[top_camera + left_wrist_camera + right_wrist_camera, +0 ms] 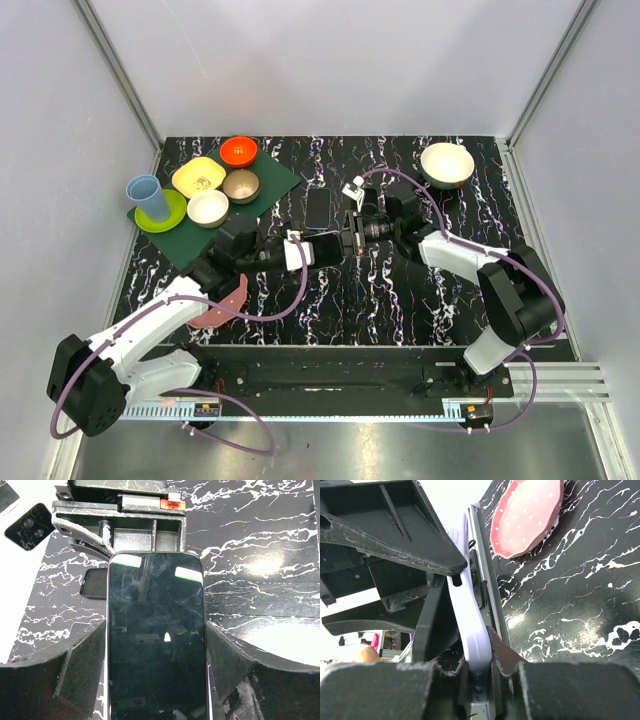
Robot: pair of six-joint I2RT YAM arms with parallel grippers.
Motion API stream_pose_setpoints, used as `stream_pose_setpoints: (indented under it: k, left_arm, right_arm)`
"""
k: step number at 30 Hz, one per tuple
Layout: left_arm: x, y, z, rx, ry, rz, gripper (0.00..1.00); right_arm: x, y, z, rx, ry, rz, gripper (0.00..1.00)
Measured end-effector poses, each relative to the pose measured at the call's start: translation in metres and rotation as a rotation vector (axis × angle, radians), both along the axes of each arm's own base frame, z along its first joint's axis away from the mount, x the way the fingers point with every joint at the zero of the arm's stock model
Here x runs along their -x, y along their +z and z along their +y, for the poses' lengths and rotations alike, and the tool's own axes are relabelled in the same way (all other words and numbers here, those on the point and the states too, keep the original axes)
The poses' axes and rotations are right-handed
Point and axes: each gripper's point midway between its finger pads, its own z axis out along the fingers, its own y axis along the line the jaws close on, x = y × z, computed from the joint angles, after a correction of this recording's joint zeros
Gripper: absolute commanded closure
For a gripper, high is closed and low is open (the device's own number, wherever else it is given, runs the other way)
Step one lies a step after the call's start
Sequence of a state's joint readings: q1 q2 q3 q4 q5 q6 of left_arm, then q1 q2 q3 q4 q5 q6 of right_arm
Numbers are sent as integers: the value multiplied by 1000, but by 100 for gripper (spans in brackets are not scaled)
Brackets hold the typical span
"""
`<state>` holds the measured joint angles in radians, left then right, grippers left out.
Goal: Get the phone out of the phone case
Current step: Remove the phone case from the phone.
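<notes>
The left gripper [156, 660] is spread wide, hugging the phone [156, 605] by its 2 long sides, at the middle of the table [400, 295]. The phone's long way points straight at the right gripper [479, 675], nipped narrow on the end of the purple phone case [469, 625].

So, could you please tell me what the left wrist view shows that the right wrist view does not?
Only the left wrist view shows the phone screen-on, with the left gripper spread across its width. Only the right wrist view shows the lilac phone case edge-on, its end pinched in the right gripper, and a pink plate lying on the table. Both views show the phone held between the two arms, the opposite arm's gripper, and the black marbled tabletop.
</notes>
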<state>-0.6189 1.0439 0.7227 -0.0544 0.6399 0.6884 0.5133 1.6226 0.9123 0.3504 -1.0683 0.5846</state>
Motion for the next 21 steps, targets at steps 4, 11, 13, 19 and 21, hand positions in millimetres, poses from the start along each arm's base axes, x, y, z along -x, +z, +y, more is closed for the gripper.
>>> stream_pose_setpoints:
  k: [4,11,13,19,21]
  left_arm:
    - [-2,-3,-4,-3,14,11,16]
    - [1,-9,-11,-12,7,32,9]
    - [1,-10,-11,-13,9,31,8]
    - [-3,-11,-14,-8,29,38,7]
    - [-4,-12,-15,-6,37,43,6]
  right_arm:
    - [-5,0,-3,1,-17,1,100]
    - [-12,-1,-5,8,-52,3,100]
    - [-13,-1,-5,8,-55,5,100]
    - [-14,-1,-6,10,-63,7,100]
    - [-15,-1,-6,10,-65,7,100]
